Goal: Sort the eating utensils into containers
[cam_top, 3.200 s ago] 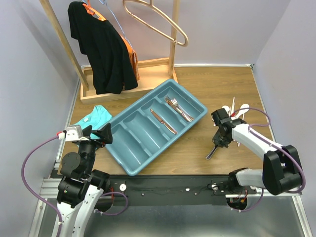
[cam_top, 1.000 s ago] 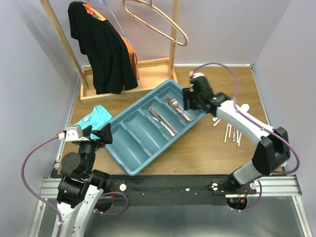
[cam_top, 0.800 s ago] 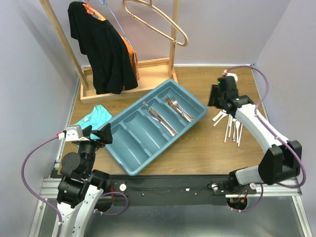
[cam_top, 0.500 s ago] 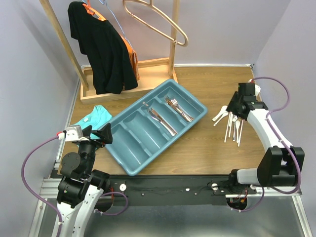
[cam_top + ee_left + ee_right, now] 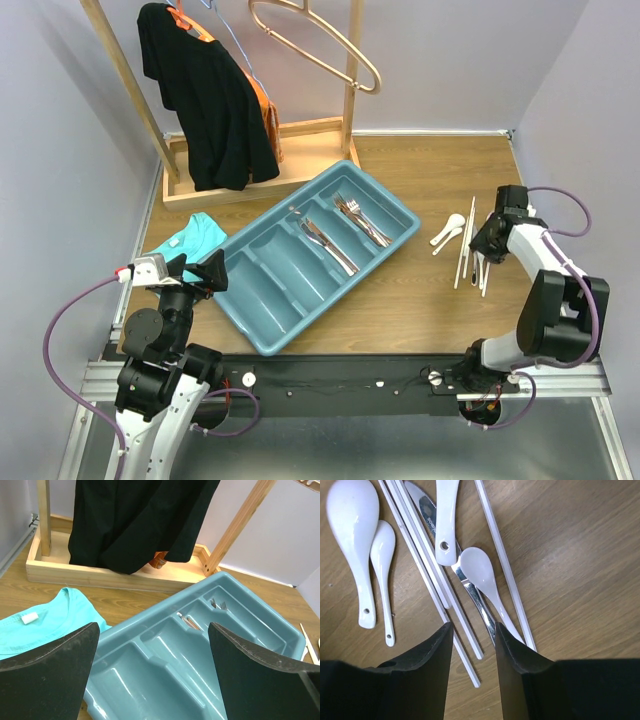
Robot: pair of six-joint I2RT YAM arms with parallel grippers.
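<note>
The teal tray (image 5: 262, 300) lies slantwise mid-table, coppery forks (image 5: 362, 220) in its far right compartment and silver knives (image 5: 325, 243) in the one beside it. To its right, white spoons (image 5: 452, 228) and pale chopsticks (image 5: 465, 250) lie loose on the wood. My right gripper (image 5: 484, 245) hangs low over that pile. In the right wrist view its jaws (image 5: 472, 632) stand narrowly open, chopstick ends (image 5: 470, 652) in the gap and a silver knife (image 5: 472, 595) running under the right finger (image 5: 515, 655). My left gripper (image 5: 152, 645) is open above the tray (image 5: 200, 680), holding nothing.
A folded teal cloth (image 5: 185, 240) lies left of the tray. A wooden rack (image 5: 250, 170) with a black garment (image 5: 205, 95) and metal hangers (image 5: 320, 40) stands at the back. Purple walls close both sides.
My right arm swung from over the tray back to the loose pile on the right and came down over it. Its jaws have widened. The left arm has not moved.
</note>
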